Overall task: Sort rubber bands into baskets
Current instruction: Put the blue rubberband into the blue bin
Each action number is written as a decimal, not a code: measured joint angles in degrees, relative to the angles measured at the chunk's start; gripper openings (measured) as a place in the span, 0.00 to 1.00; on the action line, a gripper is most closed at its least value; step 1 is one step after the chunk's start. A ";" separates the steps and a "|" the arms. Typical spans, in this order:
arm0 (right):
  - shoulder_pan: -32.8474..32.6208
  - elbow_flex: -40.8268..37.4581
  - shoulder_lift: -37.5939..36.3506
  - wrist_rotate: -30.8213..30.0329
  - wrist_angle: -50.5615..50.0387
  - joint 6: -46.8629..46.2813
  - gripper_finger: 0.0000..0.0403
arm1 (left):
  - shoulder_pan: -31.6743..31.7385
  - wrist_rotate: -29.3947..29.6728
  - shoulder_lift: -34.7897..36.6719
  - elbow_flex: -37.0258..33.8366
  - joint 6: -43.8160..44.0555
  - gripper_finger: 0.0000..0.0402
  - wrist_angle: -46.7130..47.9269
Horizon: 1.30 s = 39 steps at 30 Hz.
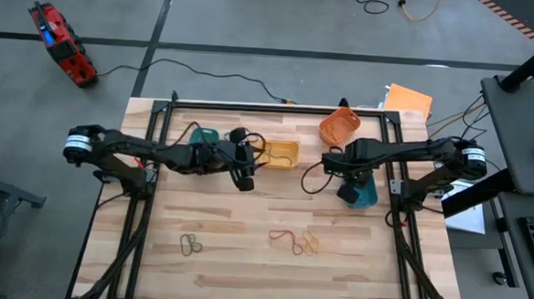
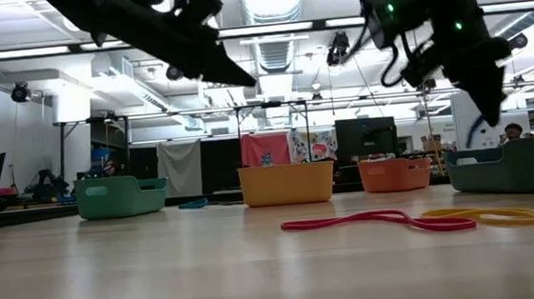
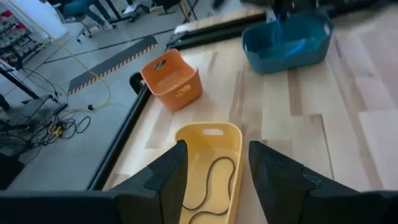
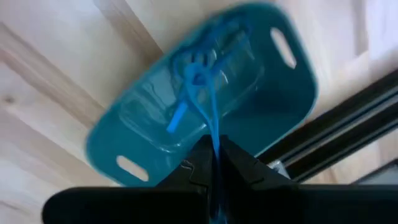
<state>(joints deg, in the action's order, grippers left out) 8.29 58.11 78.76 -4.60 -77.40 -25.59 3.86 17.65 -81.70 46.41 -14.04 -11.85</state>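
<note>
Left gripper (image 1: 246,179) at centre-left of the high view, just left of the yellow basket (image 1: 280,154), fingers (image 3: 166,175) spread apart and holding nothing; in the left wrist view a dark rubber band (image 3: 211,186) lying inside that yellow basket, at lower centre; right gripper (image 1: 350,192) at centre-right of the high view, over the blue basket (image 1: 364,193), fingers pinched tight on a blue rubber band (image 4: 198,87) dangling into the basket's middle; orange basket (image 1: 339,126) at upper centre-right, teal-green basket (image 1: 203,137) left of centre, mostly hidden under the left arm; loose bands on the table (image 1: 242,267) in the lower half: a dark band (image 1: 190,246) at lower left, a red band (image 1: 285,239) and tan bands (image 1: 310,243) at lower centre.
</note>
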 joint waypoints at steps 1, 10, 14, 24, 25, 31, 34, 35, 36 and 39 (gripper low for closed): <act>0.00 -0.80 0.03 0.00 0.18 -0.47 0.03 | 0.00 0.00 0.83 0.00 0.37 0.39 0.67; 0.00 -3.15 0.04 -0.07 1.34 -1.02 0.03 | 0.00 -0.02 5.35 0.00 3.12 0.39 7.43; 0.00 -3.15 0.02 -1.69 3.82 -0.88 0.03 | 0.00 -0.02 5.45 -0.02 3.77 0.39 9.21; 0.00 -3.15 0.00 -2.05 5.09 -0.98 0.03 | 0.00 -0.09 5.15 -0.04 4.71 0.39 10.80; 0.00 -3.15 0.00 -2.05 5.17 -1.00 0.03 | 0.00 -0.11 5.12 -0.04 4.71 0.39 10.81; 0.00 -3.15 0.00 -2.05 5.74 -1.05 0.03 | 0.00 -0.15 5.12 -0.04 5.36 0.39 10.79; 0.00 -3.15 0.00 -2.05 5.94 -1.57 0.03 | 0.00 -0.15 5.12 -0.04 5.81 0.39 10.79; 0.00 -3.15 0.00 -2.05 5.92 -1.59 0.03 | 0.00 -0.17 5.12 -0.04 5.95 0.39 10.79; 0.00 -3.15 0.00 -2.05 5.92 -1.59 0.03 | 0.00 -0.17 5.12 -0.04 6.05 0.39 10.81; 0.00 -3.15 0.00 -2.05 5.90 -1.56 0.03 | 0.00 -0.17 5.10 -0.04 6.07 0.39 10.81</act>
<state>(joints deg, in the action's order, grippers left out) 8.29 54.96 78.76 -6.66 -71.50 -27.14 3.86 17.47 -76.60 46.37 -7.97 -1.04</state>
